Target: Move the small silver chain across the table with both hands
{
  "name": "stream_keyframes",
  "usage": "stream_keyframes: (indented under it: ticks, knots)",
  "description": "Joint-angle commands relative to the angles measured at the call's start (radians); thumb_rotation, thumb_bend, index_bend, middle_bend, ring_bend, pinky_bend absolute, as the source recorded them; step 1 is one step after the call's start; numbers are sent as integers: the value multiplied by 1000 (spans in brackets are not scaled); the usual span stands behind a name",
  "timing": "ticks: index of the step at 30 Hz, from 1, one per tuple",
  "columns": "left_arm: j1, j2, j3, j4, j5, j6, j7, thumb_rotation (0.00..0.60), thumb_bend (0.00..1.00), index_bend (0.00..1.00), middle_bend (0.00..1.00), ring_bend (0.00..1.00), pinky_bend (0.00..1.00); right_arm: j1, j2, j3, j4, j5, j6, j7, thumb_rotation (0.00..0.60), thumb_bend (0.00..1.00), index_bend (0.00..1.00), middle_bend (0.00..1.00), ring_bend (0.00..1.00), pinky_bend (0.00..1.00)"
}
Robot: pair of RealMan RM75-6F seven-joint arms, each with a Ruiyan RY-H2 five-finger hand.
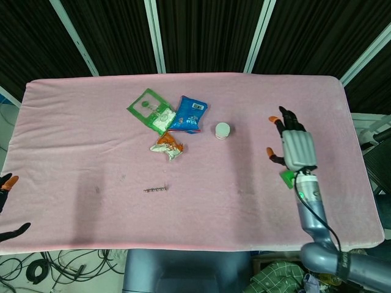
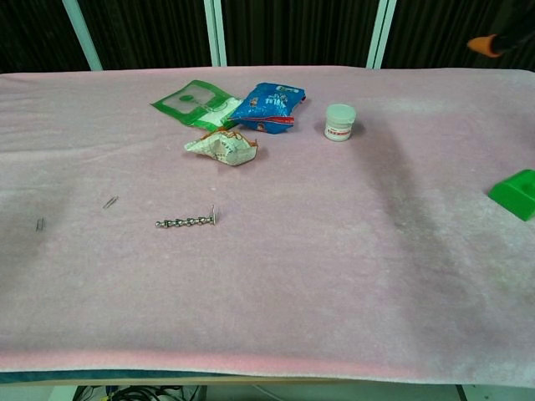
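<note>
The small silver chain (image 1: 155,189) lies stretched in a short straight line on the pink cloth of the desk (image 1: 73,122), front-left of centre, untouched by either hand; in the chest view it shows as a beaded strand (image 2: 187,220) with a small upright end at its right. Right hand (image 1: 292,146) is raised over the right part of the desk, back of the hand toward the head camera, fingers spread and extended, holding nothing; it is well apart from the chain. Beneath its wrist a green block (image 1: 286,177) is partly hidden; the chest view shows the same block (image 2: 516,193) at the right edge. In the chest view only an orange fingertip of the right hand shows, at the top right corner. Left hand (image 1: 7,207): only dark, orange-tipped fingertips are seen at the far left edge of the head view, over the desk's left edge; spread apart, but whether it holds anything cannot be told. Behind the chain, a cluster of packets: green packet (image 1: 151,110), blue packet (image 1: 189,113), and a crumpled white-and-orange wrapper (image 1: 169,147) just in front of them. A small white jar (image 1: 222,130) stands to the right of the packets. Two tiny metal bits (image 2: 109,202) lie left of the chain.
</note>
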Motion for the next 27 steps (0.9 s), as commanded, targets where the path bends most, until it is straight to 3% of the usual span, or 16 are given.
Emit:
stream_keyframes:
  ticks: [1,8,13,19,27]
  knots:
    - [-22,-13,0,7,0,-34,8,600,96,83,36,0,0,-160,116,-142,-42,-181,90,112,600,229,179,0,30,218]
    - [-93,-16,3,-1,-22,-169,21,600,96,107,39,0,0,-308,184,-281,-57,-329,183,182,600,223,150,0,30,218]
    - [-131,-32,-21,-42,-47,-203,70,600,96,142,48,0,0,-410,151,-347,-37,-424,298,194,600,223,146,0,30,218]
    - [-161,-57,-35,-128,-81,-234,163,600,96,168,53,0,0,-482,81,-382,27,-499,376,192,600,223,144,0,30,218]
    - [-284,-82,-72,-210,-186,-400,330,600,96,163,53,0,0,-524,24,-392,97,-549,413,167,600,197,106,0,22,218]
